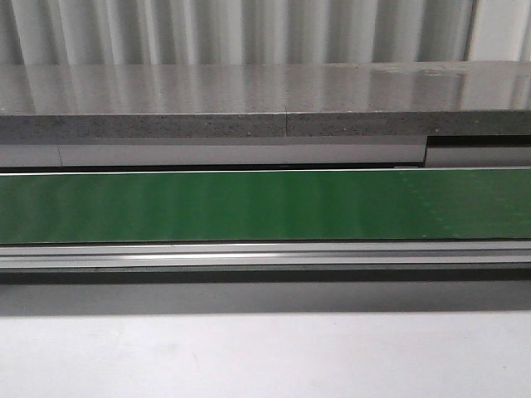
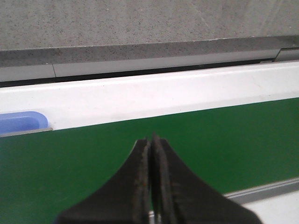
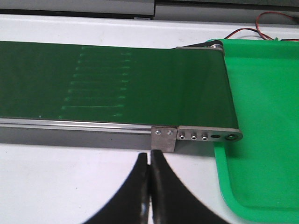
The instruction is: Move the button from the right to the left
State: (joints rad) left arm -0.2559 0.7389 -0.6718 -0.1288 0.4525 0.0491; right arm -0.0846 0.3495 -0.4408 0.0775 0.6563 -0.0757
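The button is out of view in every frame. My left gripper [image 2: 151,138] is shut with nothing between its black fingers and hangs over the green conveyor belt [image 2: 93,158]. Over the white table in front of the belt's near rail, my right gripper [image 3: 150,154] is also shut and empty. Neither gripper shows in the front view, where the belt [image 1: 265,206] runs bare from left to right.
A green tray [image 3: 261,116] lies at the belt's right end, beside red and black wires [image 3: 271,23]. A blue container's edge [image 2: 21,122] shows past the belt's far side in the left wrist view. A grey stone ledge [image 1: 265,99] runs behind the conveyor.
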